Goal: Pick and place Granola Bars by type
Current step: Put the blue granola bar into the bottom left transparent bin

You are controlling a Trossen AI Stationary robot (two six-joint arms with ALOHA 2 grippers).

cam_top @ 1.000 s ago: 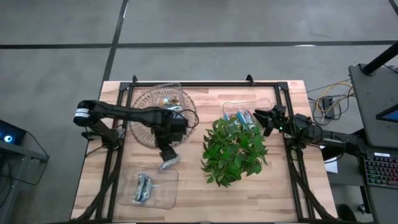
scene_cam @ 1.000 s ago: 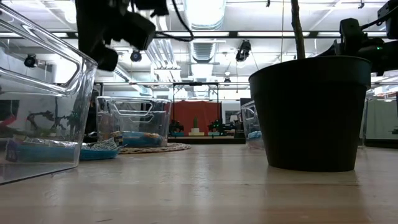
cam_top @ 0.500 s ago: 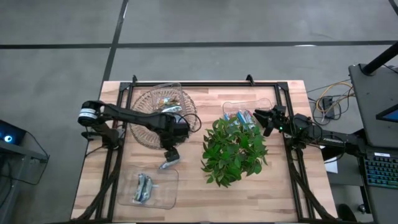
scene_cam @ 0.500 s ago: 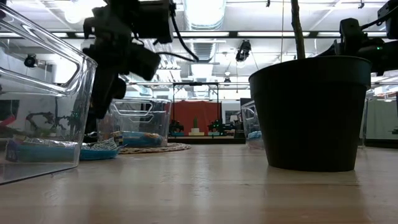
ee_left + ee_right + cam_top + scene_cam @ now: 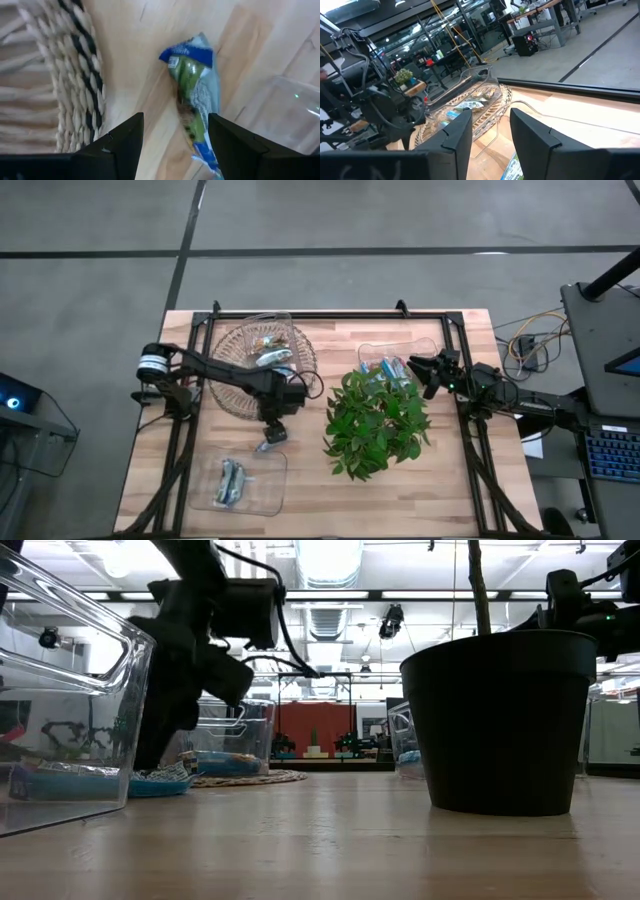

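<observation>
Across the wooden table [image 5: 450, 480] you have, from largest down, the leafy plant [image 5: 376, 425] in its dark pot [image 5: 498, 720], the round woven mat [image 5: 228, 385] with a clear bin [image 5: 266, 340] of mixed bars on it, a second clear bin [image 5: 397, 360] behind the plant, and a clear tray [image 5: 262, 490] near the front edge that already holds two silvery-blue bars [image 5: 231, 478].

Your left gripper [image 5: 272, 430] hangs low over bare wood between the mat and the front tray. Its fingers [image 5: 120, 147] stand apart and hold nothing. Directly under it lies one loose bar [image 5: 196, 95], a blue wrapper with green print, flat on the table and just beside the mat's edge. In the left wrist view the bar sits in the gap between the two fingers, reaching away from the gripper, with its long axis running roughly along the fingers rather than across them, tilted a little. That is the relation your next move turns on: the fingers look set to close across the narrow width, so a straight descent should do, in my judgement.

Your right gripper [image 5: 428, 370] waits at the rim of the bin behind the plant, fingers parted and empty, well away from the loose bar. Your left arm is clearly the nearer one.
</observation>
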